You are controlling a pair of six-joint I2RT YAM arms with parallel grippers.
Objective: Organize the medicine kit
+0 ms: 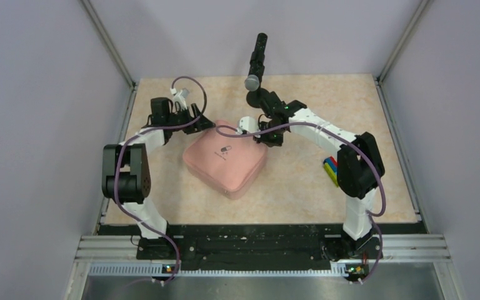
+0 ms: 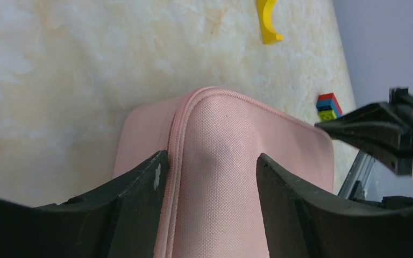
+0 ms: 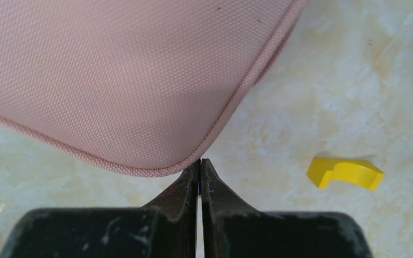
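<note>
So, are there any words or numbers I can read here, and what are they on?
On the case lid: a small dark pill sign, a picture, not letters.
Under the pill sign: a faint mark, too small to read.
On the bricks, the yellow piece and the table: no words or numbers show.

**Pale booth, marble-look table**

The table [image 1: 300, 200] top is beige w/ marble pattern; it spreads under and around the left gripper [image 2: 209, 158] and the right gripper [image 3: 199, 166]. Plain lilac-grey walls [image 1: 31, 94] stand to the L, to the R and beyond the grippers, w/ metal posts [image 1: 108, 44] in the far corners. Behind the grippers, at the near edge, are a black strip [image 1: 256, 230] and an aluminium rail [image 1: 256, 245]. Light is soft and even.
</note>
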